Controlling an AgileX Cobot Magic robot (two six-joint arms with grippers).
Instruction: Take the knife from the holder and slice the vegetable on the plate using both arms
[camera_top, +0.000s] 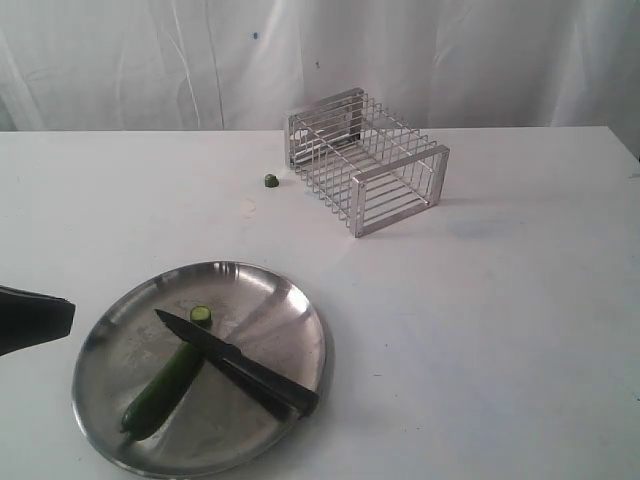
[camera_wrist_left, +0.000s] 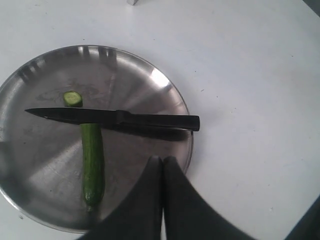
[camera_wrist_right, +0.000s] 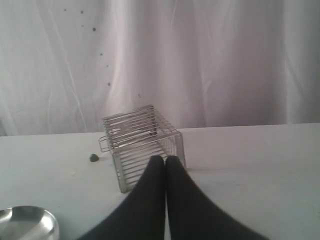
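On the near left of the counter (camera_top: 500, 300) sits the plate (camera_top: 275, 295), and the knife (camera_top: 240, 362) lies on it, out of the holder (camera_top: 370, 165), which stands empty at the far middle. The blade rests across the far end of the vegetable (camera_top: 160, 392), and the handle reaches the plate's near right rim. One cut slice (camera_top: 201, 315) lies just beside the blade's tip (a further green scrap (camera_top: 271, 180) sits on the counter near the holder).

Judging by this, one cut is made and the knife is laid down. If more slices are wanted, the handle is the part to take, since its end lies at the rim with free room around it. One tool should open wide, come down over that end and close squarely. The other should pin the vegetable's near end, well away from the blade, so it cannot roll on the slick steel.

The left tool (camera_wrist_left: 162, 161) hangs near the plate's left side, fingers pressed together, holding and touching nothing. The right tool (camera_wrist_right: 165, 160) is likewise closed and empty, pointed towards the holder.
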